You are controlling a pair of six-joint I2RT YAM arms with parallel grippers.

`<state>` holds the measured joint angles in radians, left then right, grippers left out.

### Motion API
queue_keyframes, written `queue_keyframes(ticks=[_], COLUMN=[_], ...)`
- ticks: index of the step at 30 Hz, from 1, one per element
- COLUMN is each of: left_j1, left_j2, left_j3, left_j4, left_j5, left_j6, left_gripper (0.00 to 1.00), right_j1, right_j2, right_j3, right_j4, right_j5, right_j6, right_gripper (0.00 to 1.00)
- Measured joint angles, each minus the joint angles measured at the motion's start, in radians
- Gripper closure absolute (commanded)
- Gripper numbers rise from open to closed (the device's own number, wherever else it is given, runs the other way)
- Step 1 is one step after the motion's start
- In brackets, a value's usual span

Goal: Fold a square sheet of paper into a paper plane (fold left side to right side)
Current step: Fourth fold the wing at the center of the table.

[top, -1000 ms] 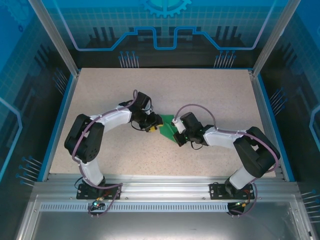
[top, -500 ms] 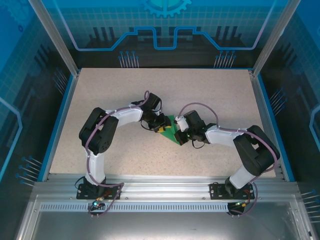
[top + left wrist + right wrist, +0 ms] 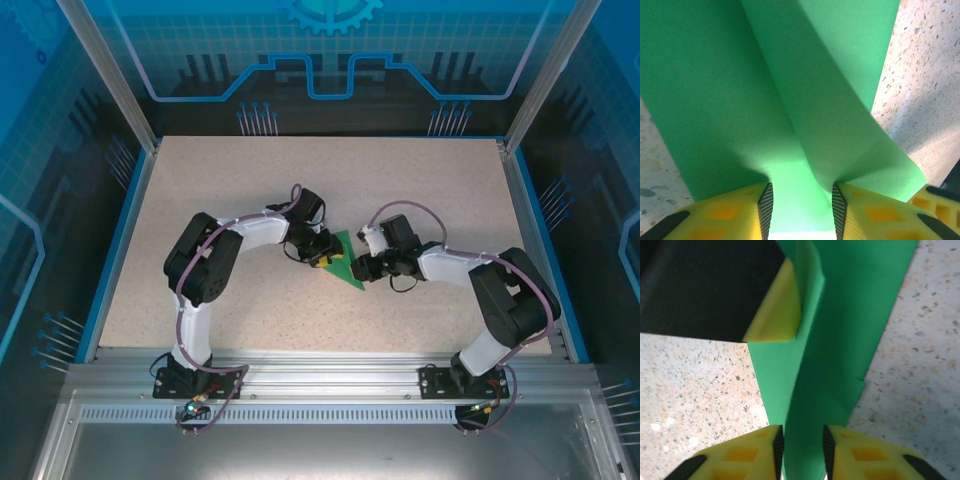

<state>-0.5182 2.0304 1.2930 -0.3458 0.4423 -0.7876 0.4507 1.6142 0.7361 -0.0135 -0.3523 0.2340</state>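
At the middle of the speckled beige tabletop (image 3: 250, 180), a bright-green folded sheet of paper (image 3: 346, 268) is laid between the two grippers. Its long axis is set from far-left to near-right, and its sharp tip is pointed toward the near edge, slightly rightward. The left gripper (image 3: 802, 200) is partway open over a raised fold of the paper, which is at the right pad only. The right gripper (image 3: 800, 442) is held with a narrow gap, with paper lying between its pads; whether the paper is pinched there cannot be told.

centre: left gripper (image 3: 325, 260), right gripper (image 3: 358, 270) meet over green paper (image 3: 347, 273) — tight | free: far half of table (image 3: 300, 170)
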Motion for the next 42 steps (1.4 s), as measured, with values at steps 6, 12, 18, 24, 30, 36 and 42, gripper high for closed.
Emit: queue_keyframes(ticks=[6,12,18,24,30,36,42], left_j1=[-0.002,-0.002,-0.002,-0.002,-0.002,-0.002,-0.002], left_j2=[0.005,0.008,0.009,0.01,0.01,0.01,0.01], left_j3=[0.009,0.01,0.013,0.013,0.013,0.013,0.013], left_j4=[0.001,0.0,0.0,-0.005,-0.005,-0.005,-0.005], left_j5=[0.0,0.0,0.0,0.0,0.0,0.0,0.0], left_j6=[0.0,0.0,0.0,0.0,0.0,0.0,0.0], left_gripper=[0.6,0.6,0.6,0.6,0.6,0.6,0.6], right_j1=[-0.06,-0.093,-0.101,-0.101,-0.101,-0.101,-0.101], right_j2=[0.006,0.096,0.163,0.19,0.225,0.229,0.251], right_j3=[0.072,0.174,0.192,0.209,0.22,0.232,0.253], right_j4=[-0.015,-0.014,-0.022,-0.03,-0.053,-0.073,-0.094], right_j5=[-0.117,-0.207,-0.244,-0.262,-0.257,-0.247,-0.231], right_j6=[0.033,0.068,0.088,0.091,0.091,0.087,0.087], right_gripper=[0.6,0.61,0.64,0.77,0.91,0.96,0.95])
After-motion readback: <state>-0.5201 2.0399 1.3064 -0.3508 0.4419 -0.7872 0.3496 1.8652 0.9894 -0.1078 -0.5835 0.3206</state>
